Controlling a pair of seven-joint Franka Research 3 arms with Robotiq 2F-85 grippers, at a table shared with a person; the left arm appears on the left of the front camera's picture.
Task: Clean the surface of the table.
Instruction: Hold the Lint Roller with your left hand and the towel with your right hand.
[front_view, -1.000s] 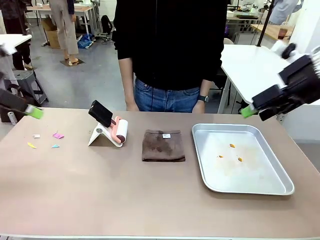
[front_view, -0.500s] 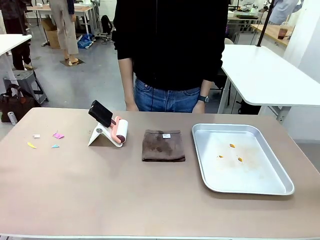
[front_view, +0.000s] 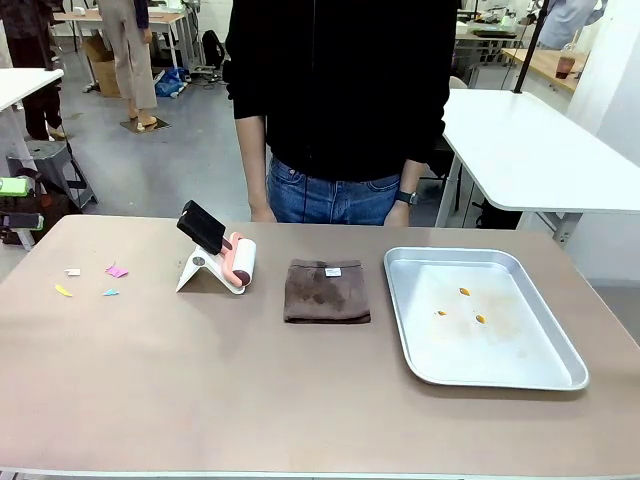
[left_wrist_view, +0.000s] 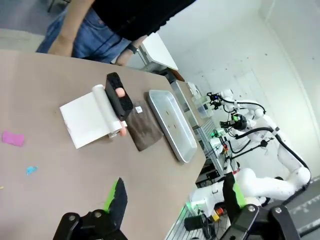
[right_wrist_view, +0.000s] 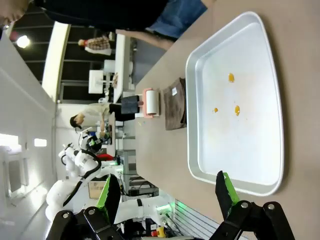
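The tan-brown table (front_view: 250, 390) spans the front view. Several small coloured paper scraps (front_view: 116, 271) lie on its left part; the left wrist view has a pink scrap (left_wrist_view: 12, 138) and a blue one (left_wrist_view: 31, 170). A lint roller (front_view: 238, 260) rests on a white stand at the far left-centre. A folded brown cloth (front_view: 327, 291) lies mid-table. My left gripper (front_view: 18, 203) sits at the picture's left edge, beyond the table; in its wrist view the left gripper (left_wrist_view: 175, 200) is open and empty above the table (left_wrist_view: 50, 75). My right gripper (right_wrist_view: 166, 192) is open and empty, near the tray.
A silver tray (front_view: 500, 350) on the right holds three small orange bits (front_view: 465, 292); the right wrist view shows the tray (right_wrist_view: 250, 150) close by. A person in black stands at the far edge behind the cloth. White tables stand beyond the right side.
Both arms drew back off the table's sides. The right gripper left the front view; the left one's green pads are back at the left edge. The objects have not moved.
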